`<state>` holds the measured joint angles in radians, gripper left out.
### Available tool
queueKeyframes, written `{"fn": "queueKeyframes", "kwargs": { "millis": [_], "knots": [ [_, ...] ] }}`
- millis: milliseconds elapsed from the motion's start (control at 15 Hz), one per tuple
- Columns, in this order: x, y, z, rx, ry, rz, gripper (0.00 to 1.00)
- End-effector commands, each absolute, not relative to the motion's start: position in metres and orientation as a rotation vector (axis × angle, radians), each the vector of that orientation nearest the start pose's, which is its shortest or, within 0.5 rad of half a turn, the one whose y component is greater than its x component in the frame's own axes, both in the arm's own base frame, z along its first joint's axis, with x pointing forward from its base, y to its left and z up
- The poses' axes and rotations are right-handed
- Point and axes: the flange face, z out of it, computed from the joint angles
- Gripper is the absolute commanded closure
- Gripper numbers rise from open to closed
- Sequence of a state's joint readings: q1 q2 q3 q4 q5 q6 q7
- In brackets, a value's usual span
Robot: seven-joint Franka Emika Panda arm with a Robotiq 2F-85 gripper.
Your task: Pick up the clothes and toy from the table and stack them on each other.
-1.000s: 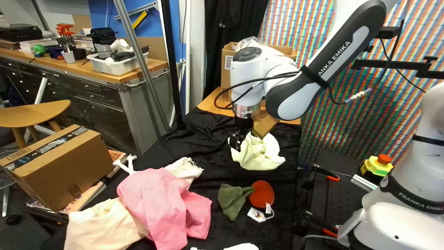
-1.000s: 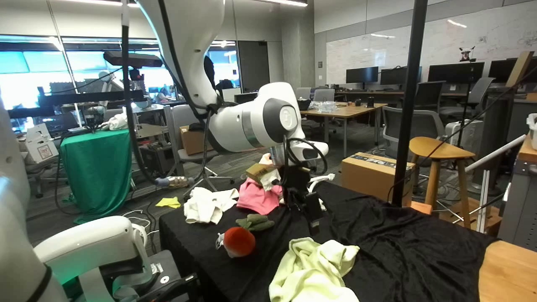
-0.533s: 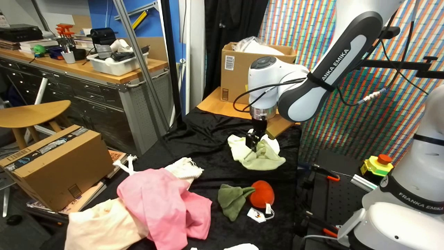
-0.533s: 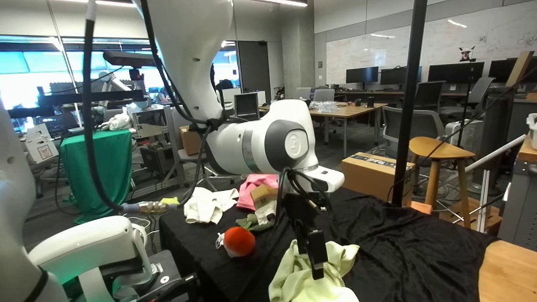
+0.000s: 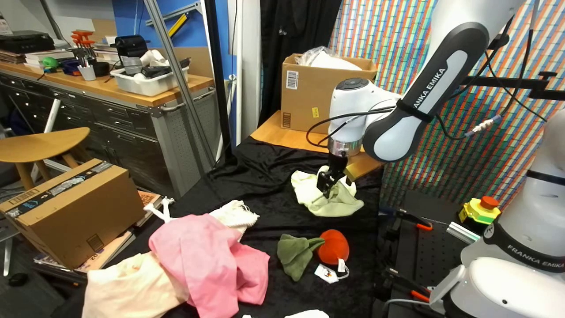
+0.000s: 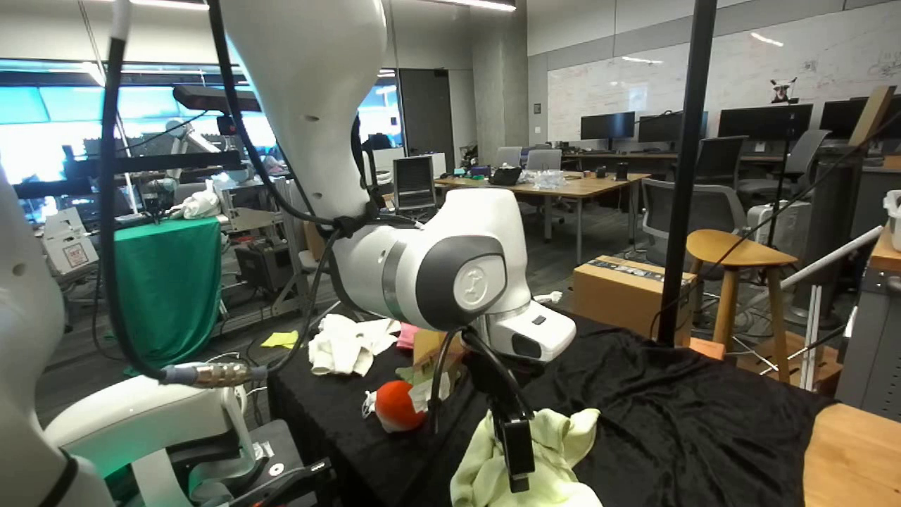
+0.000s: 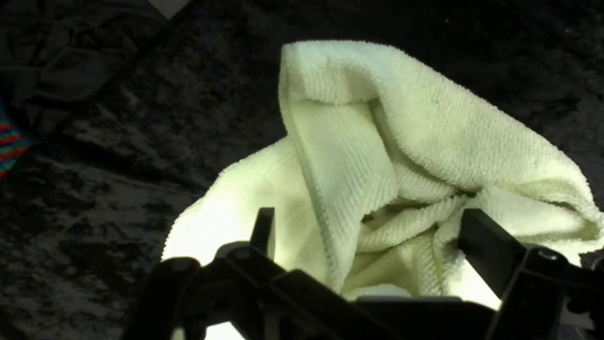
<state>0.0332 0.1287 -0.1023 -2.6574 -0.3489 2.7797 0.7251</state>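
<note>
In an exterior view, the pale green cloth lies near the right edge of the black counter, with lots of bare room on its left, and the red toy, dark green cloth, pink cloth and peach cloth sit apart from it. In an exterior view, the fingers point down at the pale green cloth, and the counter is bare to its right. In the wrist view, the fingers are spread wide over that cloth, with open room past its left edge.
</note>
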Motion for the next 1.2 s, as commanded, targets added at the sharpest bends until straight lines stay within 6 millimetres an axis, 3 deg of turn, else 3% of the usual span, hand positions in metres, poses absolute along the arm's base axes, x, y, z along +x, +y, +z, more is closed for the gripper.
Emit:
{"fn": "queueKeyframes", "kwargs": {
  "millis": [0, 467, 1133],
  "knots": [
    [0.411, -0.011, 0.200, -3.100, 0.729, -0.146, 0.00],
    [0.415, 0.008, 0.203, -3.042, 0.662, -0.228, 0.00],
    [0.421, -0.006, 0.192, -3.029, 0.793, -0.335, 0.00]
  ]
}}
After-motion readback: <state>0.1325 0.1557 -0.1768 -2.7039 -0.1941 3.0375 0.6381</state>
